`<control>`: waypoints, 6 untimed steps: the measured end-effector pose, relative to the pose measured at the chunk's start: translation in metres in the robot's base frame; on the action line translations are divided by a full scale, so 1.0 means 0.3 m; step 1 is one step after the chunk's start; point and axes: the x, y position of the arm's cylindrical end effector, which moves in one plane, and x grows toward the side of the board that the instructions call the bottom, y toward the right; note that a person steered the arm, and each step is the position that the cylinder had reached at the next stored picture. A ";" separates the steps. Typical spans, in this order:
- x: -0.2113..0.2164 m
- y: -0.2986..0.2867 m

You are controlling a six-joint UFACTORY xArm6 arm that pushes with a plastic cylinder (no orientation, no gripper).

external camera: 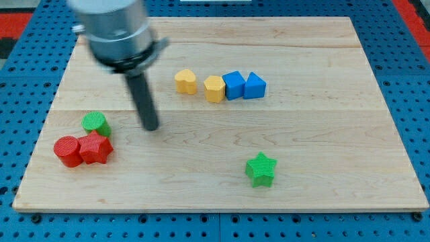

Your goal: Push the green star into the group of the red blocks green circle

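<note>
The green star (261,169) lies at the view's lower right of the wooden board. A green circle (95,123) sits at the left, touching a red star-like block (96,148) below it and a red circle (67,150) beside that. My tip (151,127) moves over the board to the right of the green circle, a short gap away, and far to the upper left of the green star.
A row of blocks stands at the upper middle: a yellow heart (186,81), a yellow hexagon (214,88), a blue block (234,85) and a blue block (254,86). The wooden board (336,134) lies on a blue pegboard surface.
</note>
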 end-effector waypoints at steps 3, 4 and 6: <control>0.261 0.725; 0.420 0.568; 0.320 0.234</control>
